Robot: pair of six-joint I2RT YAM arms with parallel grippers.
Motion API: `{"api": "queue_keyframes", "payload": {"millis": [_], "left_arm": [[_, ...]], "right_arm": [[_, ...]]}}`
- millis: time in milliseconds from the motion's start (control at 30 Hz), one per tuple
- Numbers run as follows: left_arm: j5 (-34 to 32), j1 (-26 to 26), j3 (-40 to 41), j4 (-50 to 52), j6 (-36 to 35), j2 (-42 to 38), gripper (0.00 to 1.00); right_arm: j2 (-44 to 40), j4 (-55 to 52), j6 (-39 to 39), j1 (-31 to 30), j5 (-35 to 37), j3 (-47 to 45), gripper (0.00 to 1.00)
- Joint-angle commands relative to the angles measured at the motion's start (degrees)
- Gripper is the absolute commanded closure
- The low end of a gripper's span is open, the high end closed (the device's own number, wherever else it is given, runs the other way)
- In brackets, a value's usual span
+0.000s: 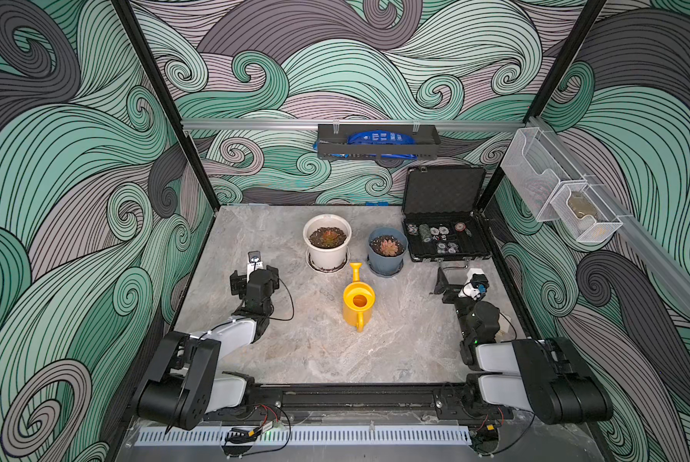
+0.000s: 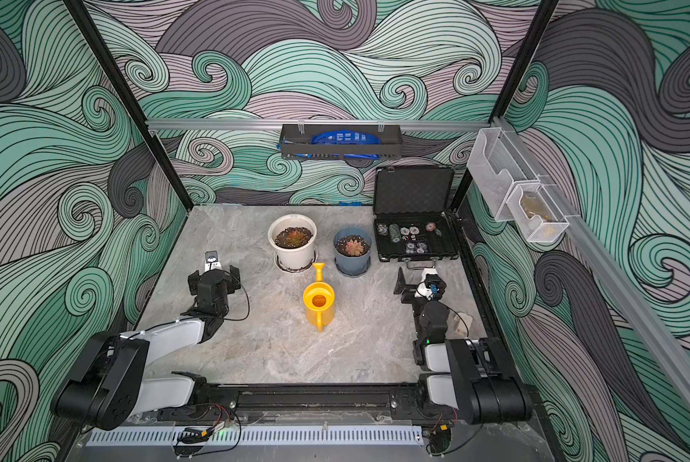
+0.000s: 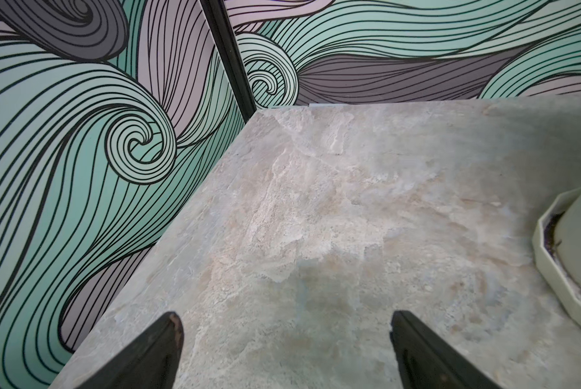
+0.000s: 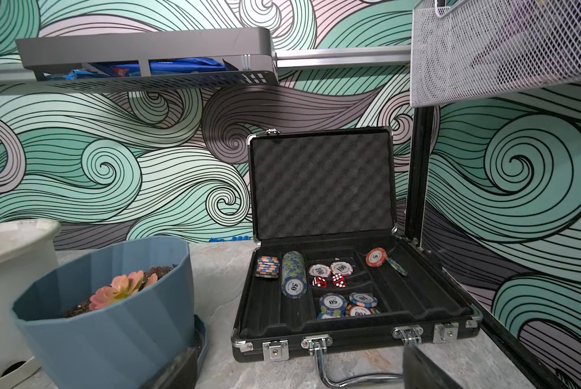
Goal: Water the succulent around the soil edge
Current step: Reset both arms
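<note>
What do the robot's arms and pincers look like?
The left arm and right arm have chunky black joints with smooth white shells between them. A thin black cable loops by the left wrist. The right arm has a tiny green light and a blue plug. The left pincer and right pincer each have two tapered black fingers.

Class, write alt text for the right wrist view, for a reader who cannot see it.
An open black case of poker chips and red dice sits on a stone table, beside a blue pot holding a pink succulent; swirling wave wallpaper behind.
</note>
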State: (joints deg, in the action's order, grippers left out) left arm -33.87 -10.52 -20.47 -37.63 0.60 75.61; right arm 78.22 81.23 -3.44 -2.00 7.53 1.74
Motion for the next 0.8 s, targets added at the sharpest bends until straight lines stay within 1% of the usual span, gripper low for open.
{"api": "queue_keyframes", "payload": {"millis": [0, 67, 100, 167, 200, 267, 300, 333, 367, 400, 533, 667, 767], "left_arm": [[3.7, 2.5, 0.8, -7.2, 1.0, 2.0, 0.01], [3.4, 3.4, 0.2, -7.0, 1.9, 3.5, 0.02], [4.9, 3.7, -0.2, -7.6, 2.1, 4.4, 0.02], [9.1, 3.8, -0.6, -8.3, -0.3, 5.5, 0.04], [11.4, 3.7, -1.0, -8.2, -1.0, 7.5, 0.05], [13.6, 3.7, -0.4, -12.3, -2.4, 10.4, 0.06], [14.6, 3.8, -0.4, -13.2, -3.8, 12.0, 0.05], [15.0, 3.8, -1.5, -12.0, -4.3, 12.7, 0.05], [14.5, 3.8, -2.9, -9.7, -3.7, 13.0, 0.02], [14.6, 4.0, -3.6, -8.3, -3.1, 12.8, 0.01], [15.8, 4.5, -4.1, -8.1, -3.1, 13.1, 0.01], [16.6, 4.9, -4.1, -8.5, -3.0, 13.4, 0.01], [16.7, 4.9, -3.3, -11.7, -3.3, 14.1, 0.01]], "right_arm": [[4.7, 8.7, 0.6, 0.3, -2.4, 0.7, 0.01], [7.8, 13.1, 0.9, 0.4, -3.3, 0.1, 0.01], [10.3, 15.9, 1.4, 0.3, -4.5, -0.2, 0.01], [13.6, 19.3, 2.3, 0.3, -6.0, 0.6, 0.01], [13.8, 18.7, 2.3, 0.3, -5.8, 0.8, 0.01], [12.0, 13.0, 1.8, 0.3, -4.8, 2.2, 0.01], [12.1, 12.3, 1.7, 0.3, -4.5, 2.9, 0.01], [12.6, 11.9, 1.6, 0.3, -3.9, 3.5, 0.01], [12.7, 10.9, 1.2, 0.3, -3.0, 4.1, 0.01], [12.3, 8.8, 0.8, 0.4, -2.1, 4.9, 0.01], [12.3, 1.4, 1.6, -0.8, 0.1, 8.7, 0.01], [12.5, 1.5, 1.9, -1.3, 0.7, 8.9, 0.01], [12.4, 1.6, 1.9, -1.3, 0.6, 8.8, 0.01]]}}
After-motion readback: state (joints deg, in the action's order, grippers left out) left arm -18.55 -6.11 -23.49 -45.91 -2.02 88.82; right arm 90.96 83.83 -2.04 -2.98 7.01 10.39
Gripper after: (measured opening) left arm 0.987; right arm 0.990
